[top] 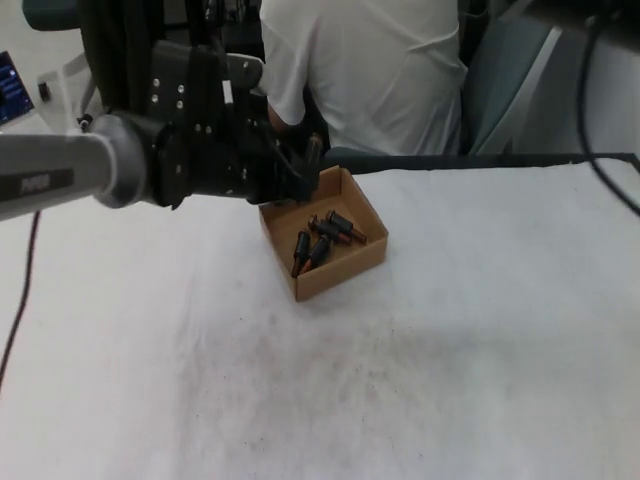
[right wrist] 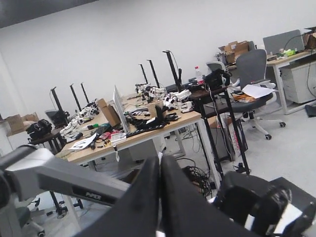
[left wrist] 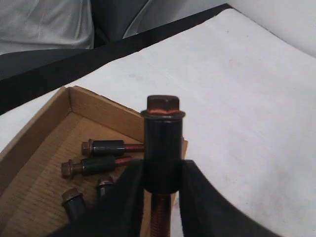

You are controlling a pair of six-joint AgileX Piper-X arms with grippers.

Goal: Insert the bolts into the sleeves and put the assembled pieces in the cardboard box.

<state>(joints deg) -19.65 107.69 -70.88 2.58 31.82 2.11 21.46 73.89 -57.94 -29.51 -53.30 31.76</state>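
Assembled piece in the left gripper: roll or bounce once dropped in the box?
Probably stiff and heavy for its size: the assembled piece looks metal. Its round sleeve may roll, but the hex head and cardboard box walls should stop it. The left gripper pinches smooth sleeve; may slip.

Setting: a robotics laboratory. Long wooden workbenches (right wrist: 190, 118) carry robot hardware (right wrist: 173, 98), upright black stands (right wrist: 173, 64) and scattered equipment, with cables (right wrist: 197, 175) beneath and office chairs (right wrist: 252, 69) alongside. A white cloth (top: 470, 340) covers the robot's bench (top: 480, 159).

Pale lettering on the grey arm link (top: 35, 183) reads "PIPER".
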